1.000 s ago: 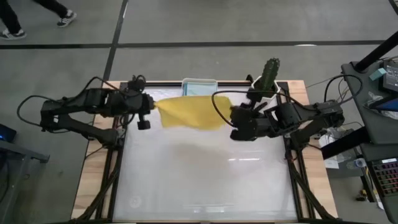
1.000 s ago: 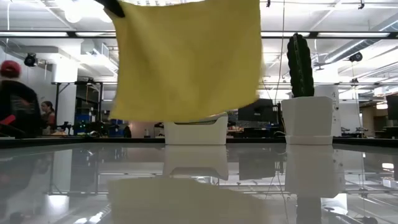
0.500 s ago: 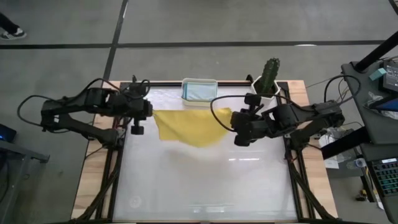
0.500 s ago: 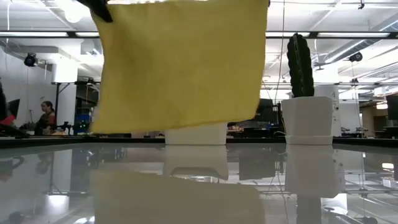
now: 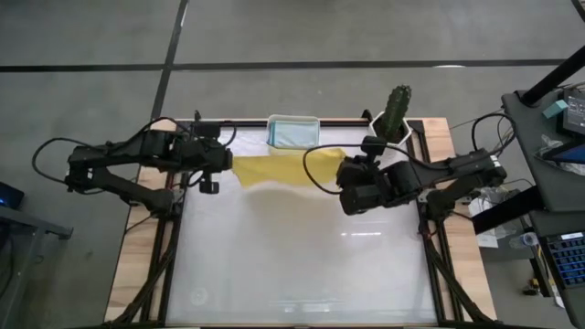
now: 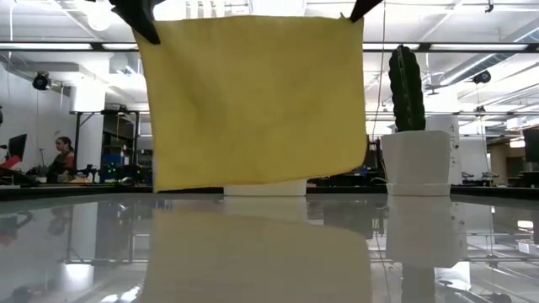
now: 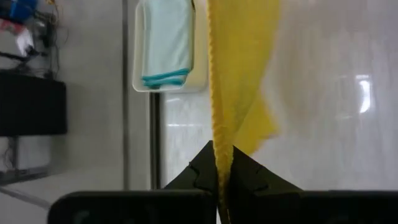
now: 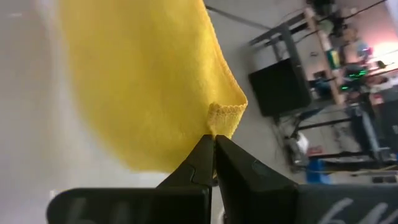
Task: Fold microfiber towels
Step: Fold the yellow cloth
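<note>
**Yellow towel hung taut between both arms, ready to be laid flat**

The yellow microfiber towel (image 6: 253, 101) hangs as a flat sheet over the far half of the table (image 5: 302, 265), at about 12 o'clock from the table's middle in the high view. Its top edge is stretched nearly level and its lower edge sits just above the glossy surface, not resting on it as far as the low view shows. Held this way the cloth drapes smooth and unwrinkled, which I judge is the point: a spread sheet can be lowered onto the table squarely before any fold is made.

The left end effector (image 7: 222, 163) is pressed together on one top corner, the yellow hem running straight between its fingers. The right end effector (image 8: 213, 144) is likewise pinching the opposite top corner, where the cloth bunches into a small tuck. The two arms stand apart at 9 and 3 o'clock of the towel, keeping the edge tight.

Beyond the towel, at 12 o'clock on the table's far edge, a white plastic tub (image 5: 293, 131) holds a folded pale blue-grey towel (image 7: 166, 43), probably one already done. A potted cactus (image 5: 396, 110) stands at about 1 o'clock, clear of the work.
</note>
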Available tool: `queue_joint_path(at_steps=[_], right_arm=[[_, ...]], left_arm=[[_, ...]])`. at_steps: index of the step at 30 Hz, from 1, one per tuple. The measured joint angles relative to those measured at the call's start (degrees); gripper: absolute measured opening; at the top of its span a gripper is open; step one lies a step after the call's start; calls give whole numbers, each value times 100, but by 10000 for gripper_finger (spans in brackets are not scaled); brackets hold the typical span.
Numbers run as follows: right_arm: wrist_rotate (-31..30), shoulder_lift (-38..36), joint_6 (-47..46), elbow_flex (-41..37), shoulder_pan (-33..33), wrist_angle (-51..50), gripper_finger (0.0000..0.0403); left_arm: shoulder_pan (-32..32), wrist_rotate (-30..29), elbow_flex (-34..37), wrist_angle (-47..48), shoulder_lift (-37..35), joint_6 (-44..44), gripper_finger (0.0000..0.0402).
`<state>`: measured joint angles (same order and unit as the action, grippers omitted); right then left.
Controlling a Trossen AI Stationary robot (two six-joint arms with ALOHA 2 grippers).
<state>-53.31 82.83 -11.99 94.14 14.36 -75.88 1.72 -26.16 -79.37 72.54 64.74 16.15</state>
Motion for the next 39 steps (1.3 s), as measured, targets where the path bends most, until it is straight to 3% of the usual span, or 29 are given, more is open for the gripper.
queue_joint_path(at_steps=[6, 12, 19, 26, 31, 39], right_arm=[[837, -4, -755, -402, 310, -37, 8], [1760, -2, -1707, -1254, 914, 493, 8], [3528, 21, -2302, -2516, 1651, 2496, 9], [4921, 22, -2994, -3619, 1960, 4984, 8], [5032, 31, -3427, -4100, 1990, 5507, 8], [4713, 12, -3375, -4058, 1771, 4705, 8]], left_arm=[[-387, 762, 173, 4, -13, -984, 0], [-1427, 1387, 1059, -542, 191, -2352, 0], [-2740, 2032, 2117, -2273, 891, -3644, 0], [-3258, 2990, 2179, -3730, 2173, -4074, 0], [-3286, 3591, 2096, -3941, 2828, -3956, 0], [-3095, 3365, 2146, -3006, 2552, -3933, 0]])
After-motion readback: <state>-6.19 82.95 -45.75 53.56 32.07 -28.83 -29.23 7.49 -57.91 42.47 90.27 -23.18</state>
